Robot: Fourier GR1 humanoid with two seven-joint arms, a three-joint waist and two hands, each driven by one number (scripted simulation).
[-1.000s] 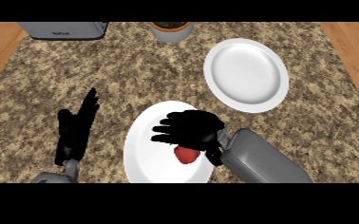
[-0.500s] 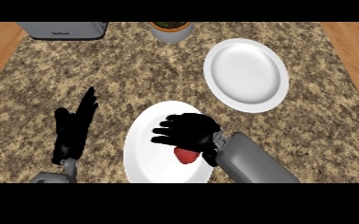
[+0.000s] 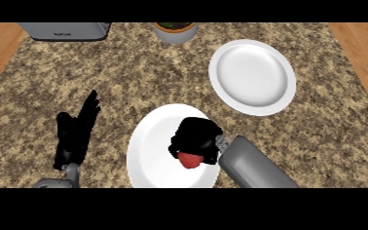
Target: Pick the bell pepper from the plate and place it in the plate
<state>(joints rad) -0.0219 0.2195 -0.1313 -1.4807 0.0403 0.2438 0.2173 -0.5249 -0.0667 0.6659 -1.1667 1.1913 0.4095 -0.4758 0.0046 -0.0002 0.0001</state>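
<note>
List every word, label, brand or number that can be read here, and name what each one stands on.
Grey appliance: a small dark mark on its front, too small and blurred to read.
Near plate, far plate, pot, bell pepper: no text shows on any of them.
Nothing in this view can be read.

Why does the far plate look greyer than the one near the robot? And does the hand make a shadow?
Head view: the far round white plate has soft grey shading across its middle; the near round white plate looks plain bright white. Head view again: no clear shadow shows by the black right robot hand, curled over the red bell pepper and hiding most of it.
</note>
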